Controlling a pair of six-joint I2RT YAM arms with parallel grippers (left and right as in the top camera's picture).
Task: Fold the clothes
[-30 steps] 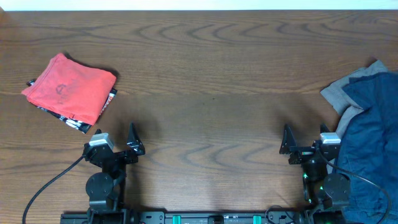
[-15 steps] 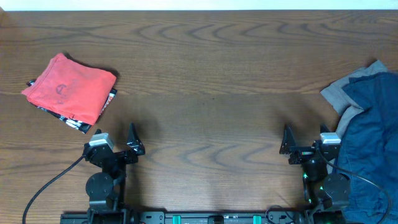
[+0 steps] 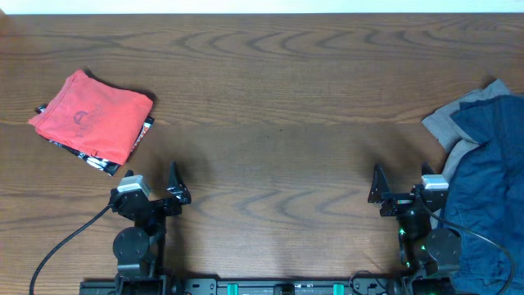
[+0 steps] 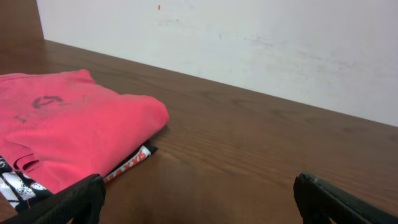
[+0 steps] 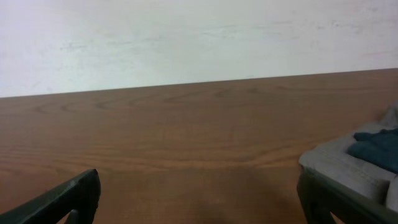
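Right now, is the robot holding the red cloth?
No, the red cloth lies folded on the table, apart from the left gripper, whose jaws stand open and empty.

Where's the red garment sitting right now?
Overhead, the folded red garment lies on the left side of the table, on top of a black-and-white printed piece, ahead and left of the left gripper.

The table [image 3: 278, 98] I work on is brown wood, smooth, with clear grain and a low sheen. The red garment [image 3: 90, 115] is soft, matt cloth. The printed piece [image 4: 12, 183] beneath it is black-and-white cloth. The blue garment [image 3: 491, 180] is matt denim, and the grey garment [image 3: 446, 123] is plain matt cloth. My left gripper [image 4: 198, 196] and right gripper [image 5: 198, 193] have matt black plastic fingers. The wall [image 4: 249, 43] is white, matt and lightly scuffed.
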